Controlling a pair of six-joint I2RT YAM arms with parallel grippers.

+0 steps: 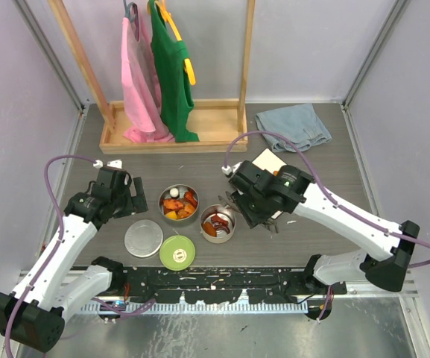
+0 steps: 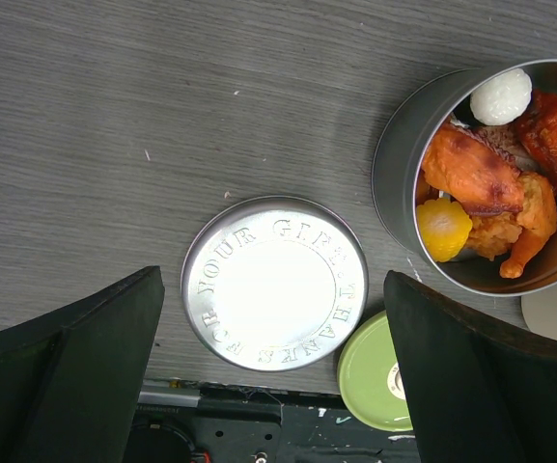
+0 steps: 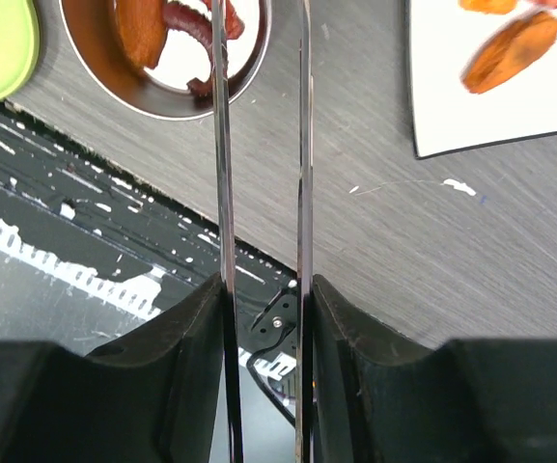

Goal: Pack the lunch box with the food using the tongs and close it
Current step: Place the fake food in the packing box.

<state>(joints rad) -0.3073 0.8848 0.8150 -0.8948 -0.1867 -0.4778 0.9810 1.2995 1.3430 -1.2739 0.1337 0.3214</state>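
Right claw (image 3: 264, 289) is clamped on tongs (image 3: 223, 145), tips out of frame toward the near lunch box tin (image 3: 114, 92). Left claw (image 2: 273, 280) hangs wide apart over steel lid (image 2: 259, 299). Food (image 3: 513, 48) remains on plate (image 3: 452, 116). Risk: thin tong arms could twist in the grip and drop a chunk on the worktop.

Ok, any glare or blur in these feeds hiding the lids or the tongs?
Left wrist: a washed-out glare patch sits in the middle of the steel lid, its rim lettering legible; the left gripper is flat black, no detail. Right wrist: the tongs are sharp, the white plate close to blown out. Top external: even light, soft shadows, green lid clear.
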